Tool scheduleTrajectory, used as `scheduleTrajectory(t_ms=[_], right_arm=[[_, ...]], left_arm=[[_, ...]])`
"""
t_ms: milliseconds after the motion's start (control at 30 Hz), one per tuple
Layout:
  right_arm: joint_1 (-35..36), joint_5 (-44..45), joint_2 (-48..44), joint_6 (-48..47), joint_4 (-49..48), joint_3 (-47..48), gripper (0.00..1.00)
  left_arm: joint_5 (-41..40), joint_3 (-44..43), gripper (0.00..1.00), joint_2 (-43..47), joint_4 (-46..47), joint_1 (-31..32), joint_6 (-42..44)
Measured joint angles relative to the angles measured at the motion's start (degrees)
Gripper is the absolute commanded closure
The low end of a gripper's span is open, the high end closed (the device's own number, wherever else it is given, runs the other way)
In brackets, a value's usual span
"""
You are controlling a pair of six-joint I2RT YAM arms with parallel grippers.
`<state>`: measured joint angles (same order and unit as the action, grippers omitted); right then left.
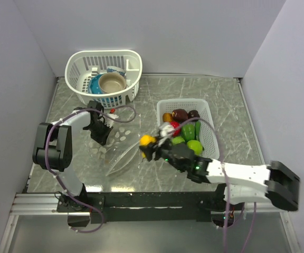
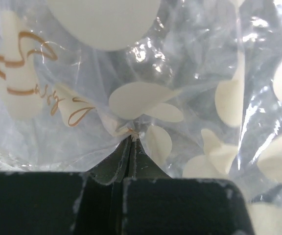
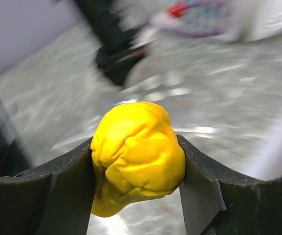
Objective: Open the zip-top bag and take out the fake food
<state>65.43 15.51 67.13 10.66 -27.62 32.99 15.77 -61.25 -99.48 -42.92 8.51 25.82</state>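
Table (image 1: 231, 100): right gripper (image 3: 135, 144) clamps fake food (image 1: 146, 140), left gripper (image 2: 130, 144) pinches zip-top bag (image 2: 190, 58).

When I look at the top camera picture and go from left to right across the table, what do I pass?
black left hand → clear floppy polka-dot zip-top bag → yellow plastic fake food pinched in the black right hand → white mesh tray holding colourful plastic fruit

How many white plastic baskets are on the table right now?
2: a rounded basket at the back left holding dishes, and a rectangular tray at the right holding fake food.
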Motion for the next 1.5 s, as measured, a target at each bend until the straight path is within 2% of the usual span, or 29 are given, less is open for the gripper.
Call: scheduleTrajectory(t_ms=[100,200,333,400,433,467,500,533,567,600,833,1033,1133,1267,1500], right_arm=[[-3.9,8.2,-8.4,1.1,1.2,-3.2,1.00],[-11.7,16.8,-12.2,3.5,3.3,-3.4,1.00],[-19.1,24.5,-9.8,7.6,9.6,-1.1,1.00],[-21.8,27.0,-6.3,10.1,14.3,1.6,0.94],[-23.0,27.9,-4.4,11.3,16.7,3.1,0.72],[-23.8,28.4,-2.6,12.3,18.6,4.3,0.50],[-24.3,28.5,-1.3,12.9,20.0,5.2,0.23],[-24.5,28.3,-0.4,13.2,21.1,5.8,0.00],[-24.7,28.0,0.7,13.6,22.2,6.4,0.00],[-24.8,27.6,1.6,13.8,23.3,7.0,0.00],[-24.8,26.4,2.3,15.1,27.4,7.9,0.00],[-24.8,23.9,-1.4,14.4,30.6,10.6,0.00],[-24.8,22.8,-3.3,14.6,33.6,13.4,0.00],[-24.8,22.2,-6.2,14.3,36.5,15.8,0.00],[-24.8,21.9,-12.2,12.4,41.9,15.8,0.00]], left_arm=[[3.1,-2.1,0.99,0.1,-2.6,-1.2,1.3],[7.2,-6.7,0.99,1.2,-6.0,-1.8,2.8],[13.2,-14.0,0.99,5.0,-10.4,-1.8,4.2],[15.8,-16.8,0.97,7.2,-12.1,-1.8,5.0],[17.0,-17.9,0.95,8.3,-13.1,-1.8,5.3],[18.0,-18.5,0.84,9.4,-14.1,-1.8,5.7],[18.8,-18.8,0.68,10.2,-14.9,-1.8,6.1],[19.3,-18.8,0.47,10.8,-15.5,-1.8,6.6],[19.6,-18.7,0.29,11.4,-16.2,-1.8,6.7],[19.9,-18.3,0.01,11.9,-16.4,-1.8,6.8],[19.5,-12.8,0.01,13.0,-16.2,-2.0,5.9],[16.9,-13.0,0.01,17.6,-9.9,-2.0,-1.8],[14.6,-16.9,0.01,19.2,-9.3,-1.6,-6.3],[14.1,-23.9,0.01,17.0,-9.7,-0.1,-9.0],[14.8,-14.3,0.01,18.3,-5.2,0.3,-12.7]])
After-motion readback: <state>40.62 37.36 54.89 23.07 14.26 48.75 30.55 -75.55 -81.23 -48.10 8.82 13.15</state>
